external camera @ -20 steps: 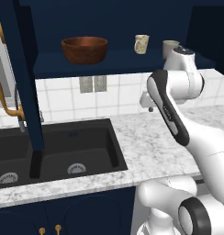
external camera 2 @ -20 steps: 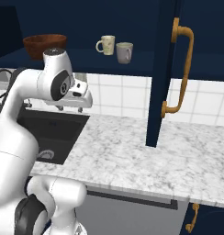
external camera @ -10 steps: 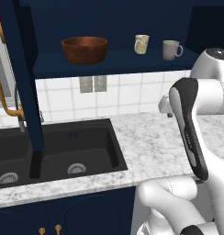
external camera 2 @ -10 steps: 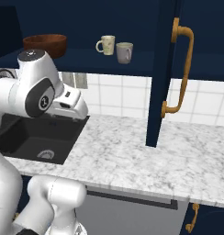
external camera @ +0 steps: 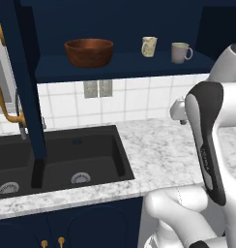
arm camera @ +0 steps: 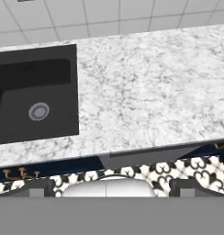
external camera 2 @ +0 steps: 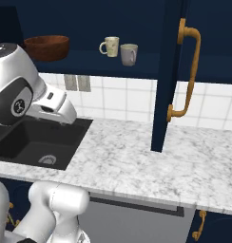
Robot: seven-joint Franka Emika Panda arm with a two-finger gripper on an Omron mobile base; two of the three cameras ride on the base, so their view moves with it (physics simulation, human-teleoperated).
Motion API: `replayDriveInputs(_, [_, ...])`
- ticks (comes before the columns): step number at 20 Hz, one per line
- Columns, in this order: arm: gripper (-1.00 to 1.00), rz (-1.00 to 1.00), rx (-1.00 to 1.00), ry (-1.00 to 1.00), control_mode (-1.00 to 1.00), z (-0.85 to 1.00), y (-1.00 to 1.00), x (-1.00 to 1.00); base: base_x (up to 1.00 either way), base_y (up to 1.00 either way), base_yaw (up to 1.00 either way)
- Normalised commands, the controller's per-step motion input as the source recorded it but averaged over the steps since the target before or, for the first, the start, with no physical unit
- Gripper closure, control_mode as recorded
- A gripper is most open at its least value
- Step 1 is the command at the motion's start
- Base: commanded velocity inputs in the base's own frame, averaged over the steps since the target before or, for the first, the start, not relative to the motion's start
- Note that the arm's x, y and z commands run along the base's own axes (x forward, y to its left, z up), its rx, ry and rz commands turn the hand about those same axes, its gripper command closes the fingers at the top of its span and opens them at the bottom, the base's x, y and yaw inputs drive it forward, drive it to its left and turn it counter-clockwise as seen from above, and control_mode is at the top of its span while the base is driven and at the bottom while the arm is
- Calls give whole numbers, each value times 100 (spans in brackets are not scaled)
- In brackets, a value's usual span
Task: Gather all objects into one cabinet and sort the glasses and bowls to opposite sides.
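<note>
Hand view looks down on the marble counter (arm camera: pixel 155 87), claw (arm camera: pixel 106 187) fingers spread wide, holding nothing.

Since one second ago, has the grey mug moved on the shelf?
No. The grey mug stands right of the cream mug, as before.

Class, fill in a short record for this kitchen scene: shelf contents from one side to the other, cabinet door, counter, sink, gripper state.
shelf, left base view: wooden bowl at left, cream mug and grey mug at right
cabinet door: open, brass handle
counter: white marble
sink: black
gripper: open, nothing held
</note>
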Motion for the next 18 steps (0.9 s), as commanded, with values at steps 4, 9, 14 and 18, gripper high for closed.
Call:
replayDriveInputs(4, [-100,0,0,0,-100,0,0,-41,0,0,0])
replayDriveInputs(9, [-100,6,-7,-7,-100,-7,0,-29,0,0,0])
replayDriveInputs(14, [-100,7,-4,-7,-100,-2,1,0,0,0,0])
replayDriveInputs(18, [-100,4,0,-1,100,-1,0,0,0,0,1])
